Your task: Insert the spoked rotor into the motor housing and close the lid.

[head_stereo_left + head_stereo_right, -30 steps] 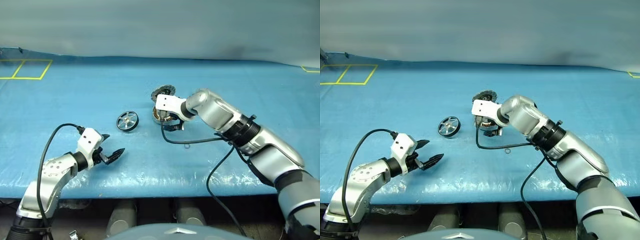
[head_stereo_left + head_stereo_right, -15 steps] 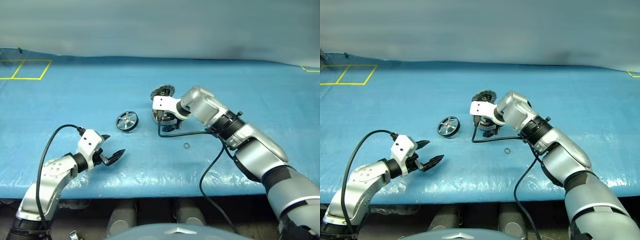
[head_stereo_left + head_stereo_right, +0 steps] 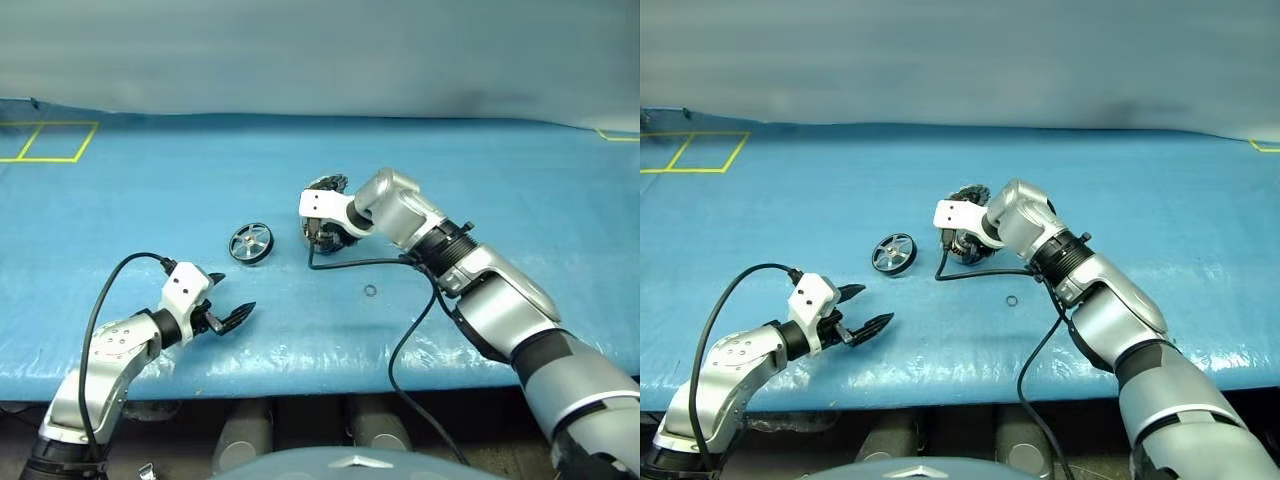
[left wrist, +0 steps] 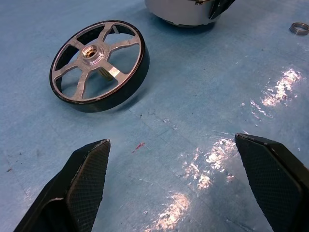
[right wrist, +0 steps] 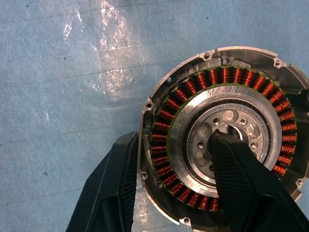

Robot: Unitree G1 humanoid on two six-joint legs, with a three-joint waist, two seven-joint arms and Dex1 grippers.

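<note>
- The housing point(image 5: 223, 145) sits on the blue counter point(image 3: 520, 190) near the middle, windings up. It looks like stiff metal and is likely heavy for its size. Its copper coils look delicate, so the rim or hub is the safer hold.
- The right tool point(image 5: 181, 193) straddles one side of the housing wall. One finger point(image 5: 113, 188) is outside against the rim, and the other finger point(image 5: 241, 183) is inside over the silver centre.
- Its jaws are about half closed across the winding ring. I cannot tell whether they pinch it yet.
- A grip across the coils risks scraping them, and the smooth metal could slip if lifted by one edge.
- The rotor point(image 3: 250, 243) lies just left of the housing, apart from it, spokes and hub up. It is thin, rigid and probably light, and is best taken across its dark outer rim.
- The left tool point(image 3: 232, 316) hovers low over the near left of the counter, jaws wide and empty, pointing toward the rotor but well short of it.
- A small ring point(image 3: 371, 291) lies loose on the counter near the right arm's cable.
- I cannot clearly pick out the lid behind the right tool.
</note>
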